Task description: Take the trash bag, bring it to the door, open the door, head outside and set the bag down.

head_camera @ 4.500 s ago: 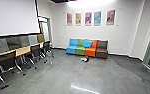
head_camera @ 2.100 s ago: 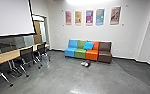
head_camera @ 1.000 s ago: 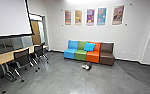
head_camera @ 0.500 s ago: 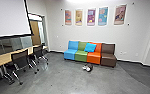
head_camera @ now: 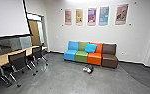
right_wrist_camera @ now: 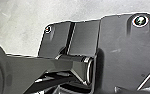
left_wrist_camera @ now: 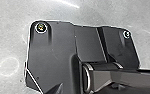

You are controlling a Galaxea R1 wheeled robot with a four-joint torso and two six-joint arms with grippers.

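Observation:
A small black-and-white bundle, which looks like the trash bag (head_camera: pixel 88 69), lies on the grey floor in the head view, just in front of the orange part of the sofa. At the left of that view, beyond the table, a brown door (head_camera: pixel 35 33) stands in a frame in the wall. Both wrist views look down on the robot's own dark base and the floor, and whether the grippers are open or shut cannot be made out.
A sofa of blue, green, orange and brown seats (head_camera: pixel 88 57) stands along the back wall. On the left are a long table (head_camera: pixel 3 60) and black chairs (head_camera: pixel 18 60) with wheeled legs, below a projection screen (head_camera: pixel 7 17).
The head view has shifted as the robot drove: the sofa and the bundle show larger and nearer, and the green-framed glass at the right has left the picture.

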